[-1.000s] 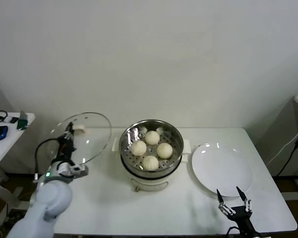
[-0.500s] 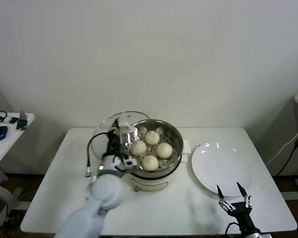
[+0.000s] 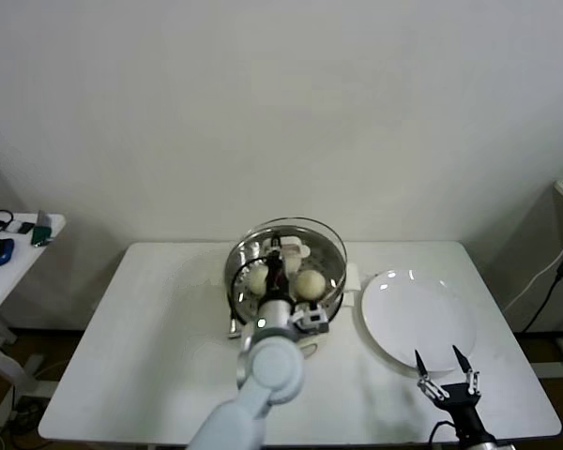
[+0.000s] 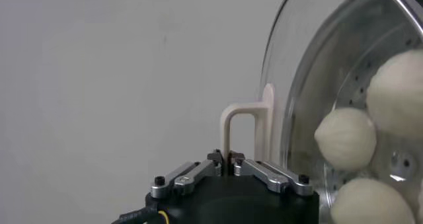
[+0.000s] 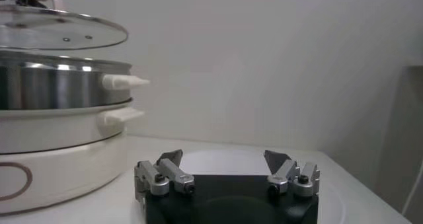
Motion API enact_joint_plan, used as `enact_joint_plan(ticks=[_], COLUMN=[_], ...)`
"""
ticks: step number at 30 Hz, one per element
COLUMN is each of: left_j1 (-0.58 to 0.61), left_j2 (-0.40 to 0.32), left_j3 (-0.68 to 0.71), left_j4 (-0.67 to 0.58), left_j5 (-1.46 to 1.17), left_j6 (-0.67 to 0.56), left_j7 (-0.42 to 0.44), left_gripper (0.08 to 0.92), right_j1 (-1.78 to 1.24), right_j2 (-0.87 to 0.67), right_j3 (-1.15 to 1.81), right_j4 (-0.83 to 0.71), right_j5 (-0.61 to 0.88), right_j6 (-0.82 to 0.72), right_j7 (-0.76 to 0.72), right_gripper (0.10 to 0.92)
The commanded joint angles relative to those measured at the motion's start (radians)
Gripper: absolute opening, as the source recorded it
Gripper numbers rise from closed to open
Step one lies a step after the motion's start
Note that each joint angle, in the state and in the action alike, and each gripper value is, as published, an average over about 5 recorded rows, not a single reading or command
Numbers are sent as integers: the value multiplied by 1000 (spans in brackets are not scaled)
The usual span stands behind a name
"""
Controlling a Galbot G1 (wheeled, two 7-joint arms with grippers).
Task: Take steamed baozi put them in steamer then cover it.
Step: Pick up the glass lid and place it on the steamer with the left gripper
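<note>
Head view: left gripper (image 3: 283, 251) clamped on lid (image 3: 291, 246) handle above steamer (image 3: 286, 281); buns (image 3: 309, 283) inside; plate (image 3: 418, 319) bare.

Left wrist view: lid (image 4: 344, 80) hovering over buns (image 4: 345, 138); off-centre release risks slipping.

Right wrist view: right gripper (image 5: 228, 172) spread apart, idle near plate; lid (image 5: 59, 30) just above the rim.

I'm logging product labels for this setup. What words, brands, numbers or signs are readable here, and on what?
None can be read.
The steamer and its white base: no legible print; only a brown ring mark on the base.
The cover, held by the left gripper: no text.
The plate: blank.
</note>
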Motion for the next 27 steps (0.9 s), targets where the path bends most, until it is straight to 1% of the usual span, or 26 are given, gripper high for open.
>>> enact_joint_plan(ticks=[1,8,18,27], left_j1=[-7,-6,8,7], left_j2=[-100,-83,-36,-14], left_j3=[37,23,4,-1], left_j4=[84,112,99,96], left_j5=[134,137,137,114], left_j6=[-3,-8,-12,-10], left_j7=[21,9,11,5], left_gripper=[148,148,148,148], right_j1=[0,-5,-10,-13], right_j2=[0,0,2,7], right_j3=[-1,1,2,0], right_j4=[-12,-11,-12,-11], right_j5=[8,8,9,5], right_j6=[25,33,41,47], right_j7=[2,4,5,4], right_gripper=[823,823,823,823])
